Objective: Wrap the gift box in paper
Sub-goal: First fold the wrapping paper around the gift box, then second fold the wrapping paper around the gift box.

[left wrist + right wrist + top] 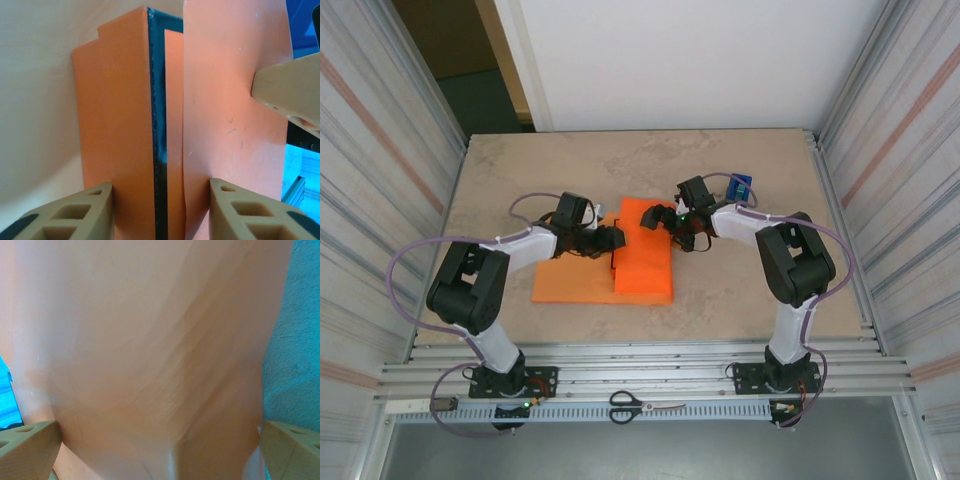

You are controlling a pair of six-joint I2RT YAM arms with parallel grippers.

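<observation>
The orange paper (570, 282) lies flat on the table, and its right part is folded over the gift box (615, 262), whose dark left edge still shows. In the left wrist view the box's black edge (159, 125) runs between the fingers of my left gripper (161, 187). One finger (95, 210) is against the flat paper (115, 125) and the other against the folded flap; whether they squeeze is unclear. My right gripper (665, 216) stands wide open at the box's far right, lying on the folded paper (150, 340). One of its fingers (290, 90) rests on the flap.
A blue tape dispenser (742, 187) stands behind the right arm near the back right. Scissors (638, 405) lie on the rail at the near edge between the arm bases. Metal walls close in both sides of the table (740, 300).
</observation>
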